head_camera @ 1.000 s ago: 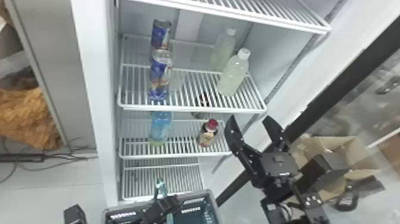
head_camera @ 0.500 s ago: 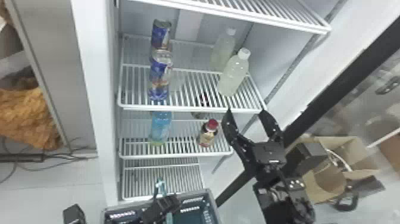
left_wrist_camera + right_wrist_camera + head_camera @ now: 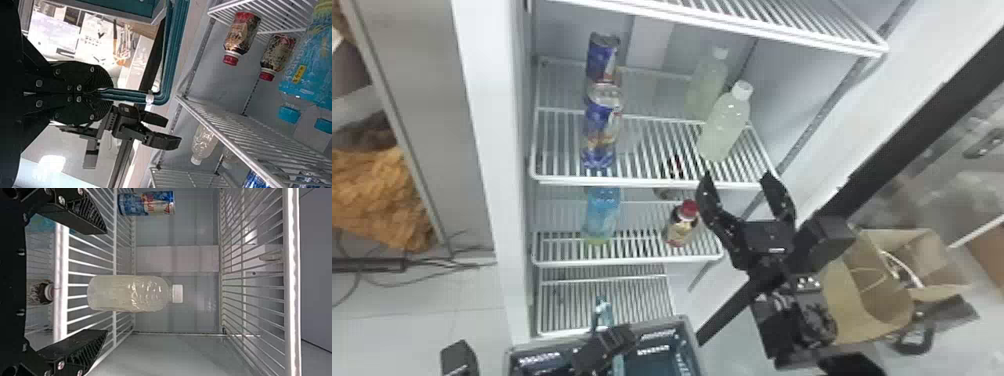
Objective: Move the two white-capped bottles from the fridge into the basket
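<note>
"What can be seen on the fridge shelf [image 3: 632, 184]?"

"Two bottles are seen there, stood upright. The front bottle [image 3: 724, 125] is filled with pale, cloudy, greenish stuff and topped with a white cap [image 3: 742, 90]. The back bottle [image 3: 704, 82] is filled and capped the same way, but is partly hidden."

"Is anything being held?"

"The basket handle [image 3: 131, 95] is pinched tight by the left gripper [image 3: 606, 347]. Nothing is held by the right gripper [image 3: 737, 175]; its fingers are spread wide near the front bottle."

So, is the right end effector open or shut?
Open: the right end effector has its two fingers spread wide, gripping nothing, just short of the nearer white-capped bottle.
</note>
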